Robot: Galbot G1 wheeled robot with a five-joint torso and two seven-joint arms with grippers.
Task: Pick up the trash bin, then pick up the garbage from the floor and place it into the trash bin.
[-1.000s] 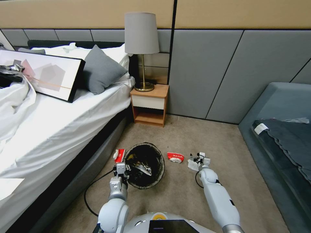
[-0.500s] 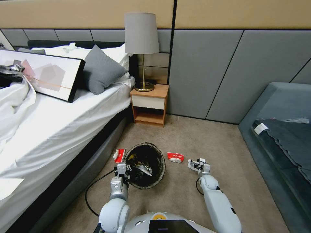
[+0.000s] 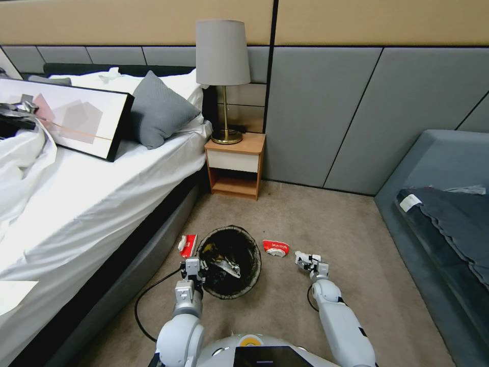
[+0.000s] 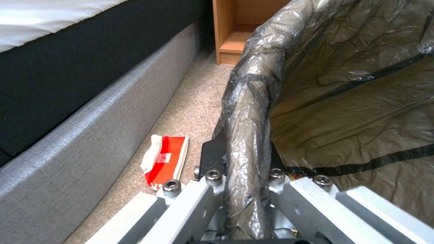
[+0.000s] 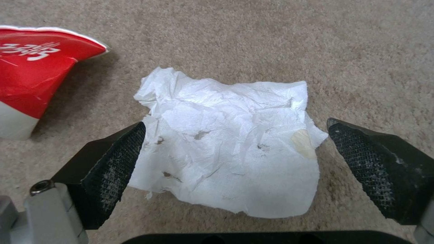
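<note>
We note the left gripper (image 4: 246,189) clamped on the bagged rim of the trash bin (image 3: 229,261) beside the bed (image 3: 76,204). Right gripper (image 5: 235,159) spread wide, straddling a crumpled white paper (image 5: 226,145) on the carpet (image 5: 271,40).

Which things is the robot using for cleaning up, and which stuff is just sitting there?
For the job:
trash bin, held at its rim by the left gripper
white paper scrap, between the right gripper's open jaws
red packet by the bed
red packet on the carpet

Just sitting there:
lamp
nightstand
grey pillow
framed picture
</note>
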